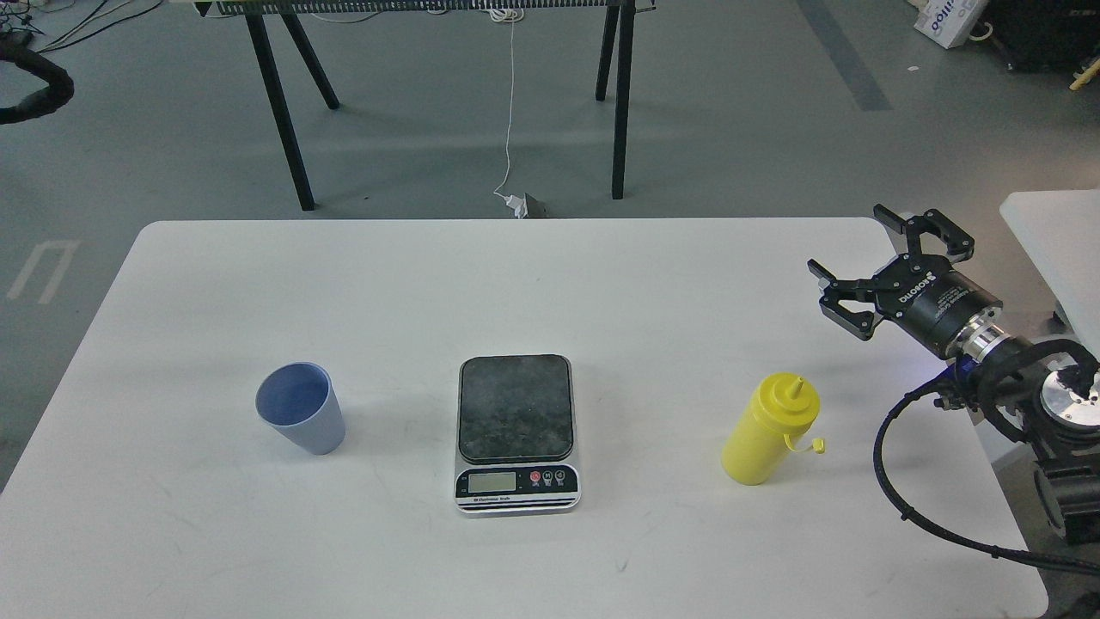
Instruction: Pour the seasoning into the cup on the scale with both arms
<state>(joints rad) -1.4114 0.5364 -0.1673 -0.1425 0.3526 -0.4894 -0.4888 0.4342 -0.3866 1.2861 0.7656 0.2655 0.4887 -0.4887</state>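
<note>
The light-blue cup (300,419) stands upright on the white table (430,275), left of the scale. The scale (516,432) sits in the middle with a bare dark platform and its display facing me. The yellow seasoning bottle (770,429) stands to the scale's right, cap off and hanging by its tether. My right gripper (859,266) is open and empty, above the table's right edge, behind and to the right of the bottle. My left gripper is out of view; only a loop of black cable (34,86) shows at the top left.
A second white table (1057,232) stands to the right, beyond my right arm. Black trestle legs (284,112) and a white cord stand on the grey floor behind the table.
</note>
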